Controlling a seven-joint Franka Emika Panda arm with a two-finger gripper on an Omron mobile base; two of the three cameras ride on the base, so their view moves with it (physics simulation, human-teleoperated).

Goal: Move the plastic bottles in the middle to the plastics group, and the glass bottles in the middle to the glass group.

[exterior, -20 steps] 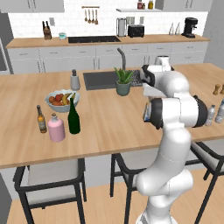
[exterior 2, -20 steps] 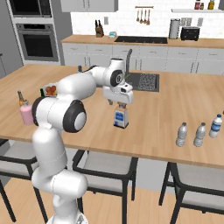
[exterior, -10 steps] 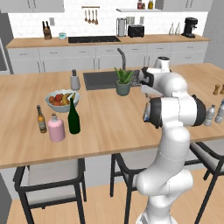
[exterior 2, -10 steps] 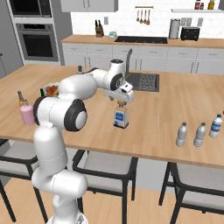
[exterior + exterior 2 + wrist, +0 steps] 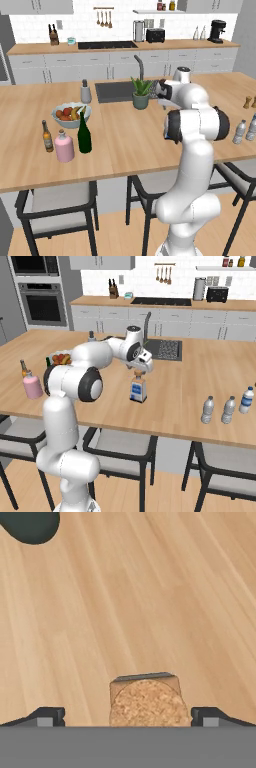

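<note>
The squarish clear glass bottle with blue label and tan cork stopper (image 5: pixel 138 388) stands upright directly beneath the wide-open white gripper (image 5: pixel 141 368), stopper centred between its fingertips

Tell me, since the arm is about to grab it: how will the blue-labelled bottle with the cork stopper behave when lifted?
The blue-labelled bottle looks like rigid clear glass, so probably stiff, smooth and breakable. Its squarish body stands upright on the counter, so it should resist rolling. The end effector is open astride the cork stopper; gripping the stopper alone might let it slip.
</note>
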